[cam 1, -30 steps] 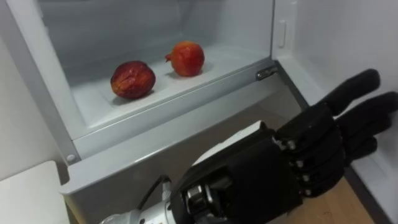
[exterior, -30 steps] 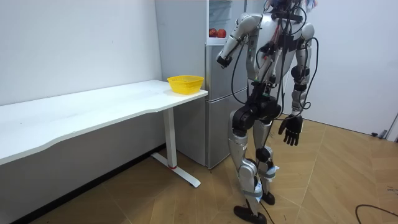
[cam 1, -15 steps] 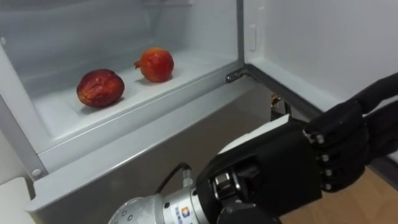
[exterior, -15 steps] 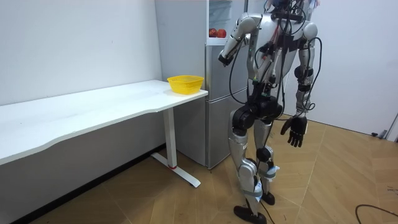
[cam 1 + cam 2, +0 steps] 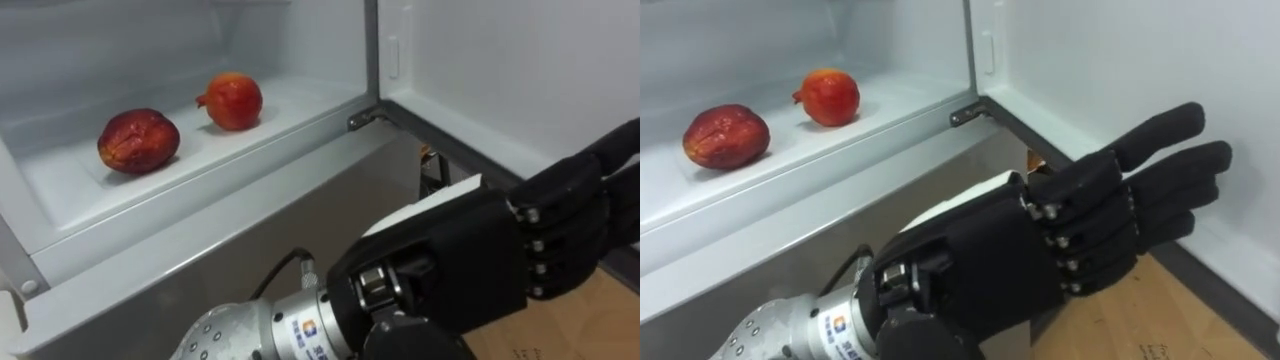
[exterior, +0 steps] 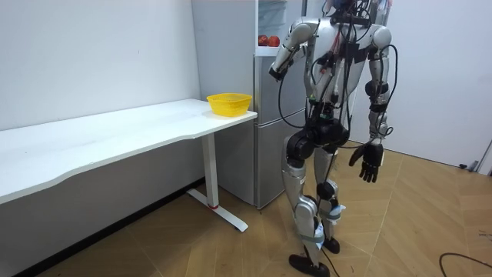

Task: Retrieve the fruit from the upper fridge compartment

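right eye view: black left hand [image 5: 1040, 250] at lower centre, fingers straight and close, holding nothing. upper left, a dark red round fruit [image 5: 727, 135] and a brighter red round fruit [image 5: 830, 96] sit apart on the white fridge shelf [image 5: 890, 100]. room view, right of centre: right hand [image 6: 370, 160] hangs, fingers loosely spread.

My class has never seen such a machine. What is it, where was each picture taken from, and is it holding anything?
It is a humanoid robot standing on two legs at an open fridge. The room view comes from a camera across the room; the two eye views come from a camera on its head. On the upper shelf lie two red fruits, one left of the other. Its left hand is raised before the shelf, fingers straight, holding nothing. Its right hand hangs at its side, open and empty. A yellow basket stands on the white table.
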Tool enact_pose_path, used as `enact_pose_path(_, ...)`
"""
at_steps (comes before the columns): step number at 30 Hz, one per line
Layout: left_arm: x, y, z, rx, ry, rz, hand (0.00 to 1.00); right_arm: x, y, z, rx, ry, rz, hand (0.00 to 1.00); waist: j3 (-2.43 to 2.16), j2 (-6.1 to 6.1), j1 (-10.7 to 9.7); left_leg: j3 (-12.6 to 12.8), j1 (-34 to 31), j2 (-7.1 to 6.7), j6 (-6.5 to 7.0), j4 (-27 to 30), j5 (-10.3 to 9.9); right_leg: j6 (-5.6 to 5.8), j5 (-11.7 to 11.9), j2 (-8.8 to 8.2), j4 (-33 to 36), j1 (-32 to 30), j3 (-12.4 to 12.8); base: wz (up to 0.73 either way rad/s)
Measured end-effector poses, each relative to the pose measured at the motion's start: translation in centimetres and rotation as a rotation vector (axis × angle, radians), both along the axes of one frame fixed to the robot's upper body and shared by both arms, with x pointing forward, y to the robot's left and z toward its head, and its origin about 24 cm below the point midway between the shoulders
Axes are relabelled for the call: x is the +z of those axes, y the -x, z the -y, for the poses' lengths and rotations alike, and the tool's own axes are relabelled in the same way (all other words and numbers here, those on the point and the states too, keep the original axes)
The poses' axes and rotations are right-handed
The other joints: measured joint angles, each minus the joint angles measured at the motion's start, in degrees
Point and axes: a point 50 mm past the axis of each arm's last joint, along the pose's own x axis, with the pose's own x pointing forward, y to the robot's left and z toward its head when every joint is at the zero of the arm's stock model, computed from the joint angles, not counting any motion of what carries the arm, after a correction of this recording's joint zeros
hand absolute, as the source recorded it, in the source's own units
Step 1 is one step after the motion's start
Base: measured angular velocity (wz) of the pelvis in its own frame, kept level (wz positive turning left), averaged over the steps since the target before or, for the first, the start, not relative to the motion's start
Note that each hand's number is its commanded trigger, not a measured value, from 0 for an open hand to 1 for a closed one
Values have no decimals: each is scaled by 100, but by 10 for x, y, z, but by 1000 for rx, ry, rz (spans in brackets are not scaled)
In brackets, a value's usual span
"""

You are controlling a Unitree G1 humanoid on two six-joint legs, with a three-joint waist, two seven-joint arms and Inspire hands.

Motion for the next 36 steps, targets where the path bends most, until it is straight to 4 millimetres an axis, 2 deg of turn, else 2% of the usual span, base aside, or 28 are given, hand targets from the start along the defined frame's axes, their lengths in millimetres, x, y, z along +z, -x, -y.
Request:
enact_pose_path(3,0,0,0,2,-2,0,0,0,-1,0,0,2,2,0,21,-25,-19,-35,-22,2,-13,0,-10,-4,2,2,-14,-13,-31,4)
enact_pose_path(8,0,0,2,11,-3,5,0,0,-1,1,-28,7,15,0,11,-11,14,-92,-50,-12,-13,1,-10,-12,25,-8,-106,-10,-110,8)
enact_pose_path(10,0,1,2,14,-2,5,0,0,-2,1,-49,9,27,0,-12,23,34,-97,-52,-12,-13,2,-9,-19,30,-3,-105,-11,-130,2)
enact_pose_path(12,1,1,2,17,2,5,0,1,-5,2,-69,19,43,0,-54,85,42,-100,-61,-6,-13,2,-9,-26,34,-4,-104,-6,-183,8)
enact_pose_path(14,3,2,2,16,7,12,0,1,-6,2,-83,25,52,0,-71,115,49,-94,-68,0,-13,2,-8,-29,36,-3,-109,2,-219,10)
enact_pose_path(16,6,5,2,16,15,24,0,1,-8,3,-81,32,57,0,-67,127,62,-103,-76,6,-14,1,-8,-32,36,-4,-113,9,-261,9)
enact_pose_path(21,15,9,1,76,-12,123,0,1,-4,3,-88,61,55,0,-55,145,413,-261,-109,-1,-14,1,-7,-40,40,-12,-101,-14,-325,4)
enact_pose_path(22,17,10,-2,91,-14,141,0,0,-2,3,-86,63,49,0,-54,146,532,-296,-114,-1,-14,1,-7,-40,41,-13,-101,-15,-341,11)
enact_pose_path(25,24,11,-12,130,-14,189,0,0,-1,3,-71,69,43,0,-54,145,719,-418,-151,-2,-14,1,-7,-43,42,-27,-100,-15,-449,18)
enact_pose_path(28,45,14,-34,233,21,289,0,0,0,4,-73,83,45,0,-44,131,1108,-648,-158,-2,-14,-9,-6,-49,40,-25,-101,26,-593,22)
enact_pose_path(30,52,15,-46,288,50,317,0,0,1,3,-49,83,38,0,-28,101,1284,-775,-156,-7,-14,-7,-6,-60,32,-50,-113,79,-696,28)
enact_pose_path(31,53,15,-49,307,59,319,0,0,2,3,-44,83,35,0,-33,88,1312,-841,-165,-10,-15,-8,-6,-63,26,-57,-115,91,-754,39)
enact_pose_path(34,59,18,-67,406,81,348,0,-1,5,1,-28,85,34,0,-28,25,1729,-1004,-244,-16,-23,-7,0,-72,16,-96,-112,91,-964,34)
enact_pose_path(36,62,20,-80,473,87,383,0,-1,6,0,-18,86,32,0,-32,-22,1895,-1142,-259,-24,-26,-9,3,-76,7,-110,-117,128,-1069,31)
